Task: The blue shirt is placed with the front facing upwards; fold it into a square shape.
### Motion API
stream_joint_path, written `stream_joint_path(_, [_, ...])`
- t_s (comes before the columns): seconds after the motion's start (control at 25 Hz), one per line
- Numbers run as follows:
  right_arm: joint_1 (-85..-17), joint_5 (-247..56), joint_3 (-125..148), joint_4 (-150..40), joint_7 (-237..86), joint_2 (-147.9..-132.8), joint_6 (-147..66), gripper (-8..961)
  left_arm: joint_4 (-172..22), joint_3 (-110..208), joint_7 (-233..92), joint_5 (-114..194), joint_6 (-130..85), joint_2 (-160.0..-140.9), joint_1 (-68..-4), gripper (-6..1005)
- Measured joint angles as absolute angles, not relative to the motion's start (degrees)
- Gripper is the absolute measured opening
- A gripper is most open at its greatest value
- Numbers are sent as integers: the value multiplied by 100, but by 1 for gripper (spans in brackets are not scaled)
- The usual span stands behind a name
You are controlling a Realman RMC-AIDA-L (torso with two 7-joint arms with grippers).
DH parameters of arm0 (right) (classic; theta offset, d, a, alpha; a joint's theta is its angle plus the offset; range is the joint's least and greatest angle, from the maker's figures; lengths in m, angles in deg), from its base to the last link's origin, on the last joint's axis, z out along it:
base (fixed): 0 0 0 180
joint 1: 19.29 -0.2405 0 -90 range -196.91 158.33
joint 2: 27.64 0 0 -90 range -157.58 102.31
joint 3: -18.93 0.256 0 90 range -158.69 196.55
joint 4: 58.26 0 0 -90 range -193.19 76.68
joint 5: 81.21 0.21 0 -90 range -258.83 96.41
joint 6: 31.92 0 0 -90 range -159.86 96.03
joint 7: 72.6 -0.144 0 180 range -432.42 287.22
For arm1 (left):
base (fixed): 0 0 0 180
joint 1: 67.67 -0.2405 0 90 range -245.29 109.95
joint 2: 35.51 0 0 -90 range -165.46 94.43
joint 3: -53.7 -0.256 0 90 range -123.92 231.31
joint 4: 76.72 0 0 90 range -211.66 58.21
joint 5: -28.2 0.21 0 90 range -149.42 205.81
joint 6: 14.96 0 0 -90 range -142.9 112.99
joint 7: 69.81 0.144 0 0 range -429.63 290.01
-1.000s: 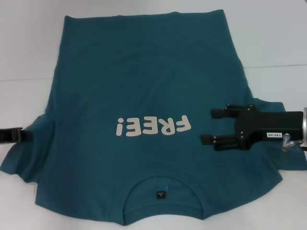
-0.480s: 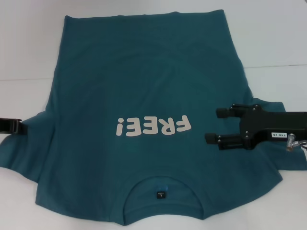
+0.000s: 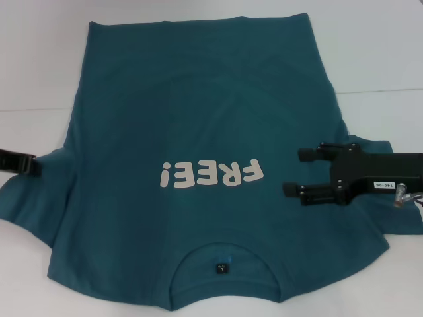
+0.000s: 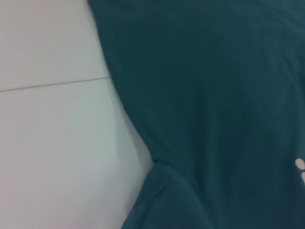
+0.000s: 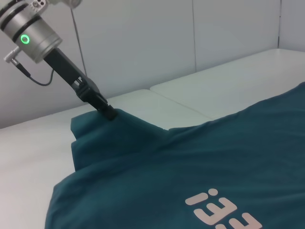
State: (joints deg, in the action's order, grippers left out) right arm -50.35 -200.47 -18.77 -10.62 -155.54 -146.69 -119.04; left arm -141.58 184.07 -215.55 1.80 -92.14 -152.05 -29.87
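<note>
Two end effectors (L (image 3: 30, 164), R (image 3: 297, 172)) at blue shirt (image 3: 198, 119) sleeves.

Bright, even overhead light with a hazy wash; soft shadows hug the blue shirt (image 3: 198, 165) along the table's (image 3: 370, 59) edges; left wrist view soft-focused throughout

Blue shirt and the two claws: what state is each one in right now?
blue shirt: front up, print showing, body not yet folded, left sleeve rumpled.
left claw: at the shirt's left sleeve edge, touching the cloth; grip unclear.
right claw: open, over the shirt's right sleeve area, holding nothing.
table: white, under the shirt.
</note>
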Motion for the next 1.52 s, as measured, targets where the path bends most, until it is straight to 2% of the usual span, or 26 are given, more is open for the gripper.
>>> stream_joint_path(0.28, [-5029, -20072, -1877, -1062, -15555, -14653, -11848, 927, -14455, 18219, -21892, 196, -9369, -15425, -2859, 47])
stream_joint_path(0.52, [-5020, -20083, -1879, -1062, -15525, -14648, -11747, 927, -14405, 18004, -22025, 204, -9297, -15701, -2728, 50])
stream_joint_path(0.68, [-5021, -20083, -1900, -1066, -15519, -14645, -11720, 927, -14346, 17988, -22025, 354, -9251, -15790, -2620, 51])
stream_joint_path(0.8, [-5022, -20083, -1903, -1062, -15519, -14636, -11712, 927, -14387, 18011, -22022, 714, -9394, -15675, -2512, 52])
stream_joint_path(1.04, [-5023, -20087, -1919, -1062, -15518, -14637, -11707, 927, -14413, 18025, -21978, 1145, -9789, -15224, -2479, 54])
stream_joint_path(1.2, [-5031, -20089, -1925, -1062, -15531, -14659, -11706, 927, -14434, 18014, -21704, 1383, -9843, -15134, -2497, 56])
stream_joint_path(1.52, [-5110, -20092, -1947, -1062, -15557, -14679, -11699, 928, -14444, 17843, -21231, 1944, -9832, -15120, -2260, 59])
